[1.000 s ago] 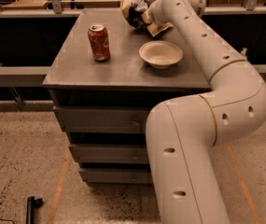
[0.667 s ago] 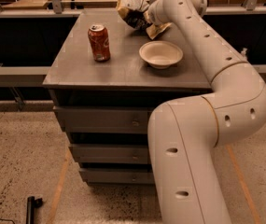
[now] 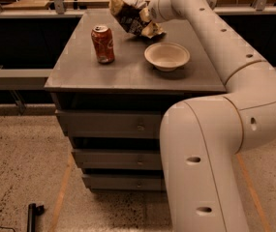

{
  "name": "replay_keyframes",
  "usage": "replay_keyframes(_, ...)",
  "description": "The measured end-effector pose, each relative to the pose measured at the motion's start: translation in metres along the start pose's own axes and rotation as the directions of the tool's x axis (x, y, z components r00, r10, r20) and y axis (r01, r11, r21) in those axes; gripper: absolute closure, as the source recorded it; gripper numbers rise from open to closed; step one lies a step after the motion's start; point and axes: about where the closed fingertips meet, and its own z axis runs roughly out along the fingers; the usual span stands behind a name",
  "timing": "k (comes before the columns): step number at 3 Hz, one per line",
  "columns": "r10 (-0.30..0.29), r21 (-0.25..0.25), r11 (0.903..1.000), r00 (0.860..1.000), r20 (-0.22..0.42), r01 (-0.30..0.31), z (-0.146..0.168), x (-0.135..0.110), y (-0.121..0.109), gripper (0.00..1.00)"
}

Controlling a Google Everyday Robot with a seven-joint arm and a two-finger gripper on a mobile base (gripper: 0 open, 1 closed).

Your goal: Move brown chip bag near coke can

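The brown chip bag (image 3: 129,13), crumpled dark foil with tan edges, hangs in the air over the far middle of the grey cabinet top (image 3: 128,69). My gripper (image 3: 146,17) is shut on the bag's right side, at the end of the white arm reaching from the right. The coke can (image 3: 102,43), red with white lettering and a silver top, stands upright on the left part of the top, in front of and left of the bag.
A white bowl (image 3: 167,55) sits on the top right of the can, just below the gripper. The cabinet has several drawers (image 3: 111,124). My large white arm (image 3: 215,129) fills the right side. A rail (image 3: 11,74) runs on the left. A small dark object (image 3: 31,214) lies on the floor.
The gripper has carried the chip bag leftward and lifted it off the top, closer to the can. Can and bowl have not moved.
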Motion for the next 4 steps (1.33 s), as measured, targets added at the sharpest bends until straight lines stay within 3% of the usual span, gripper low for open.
replay_keyframes(1,0.057,-0.061,0.9965,0.998,0.000,-0.056,-0.014,-0.007,0.026,1.00)
replay_keyframes(3,0.107,-0.117,0.9871,0.994,-0.030,-0.109,-0.034,-0.008,0.057,0.58)
replay_keyframes(4,0.115,-0.112,0.9866,0.993,-0.032,-0.118,-0.044,-0.010,0.062,0.27)
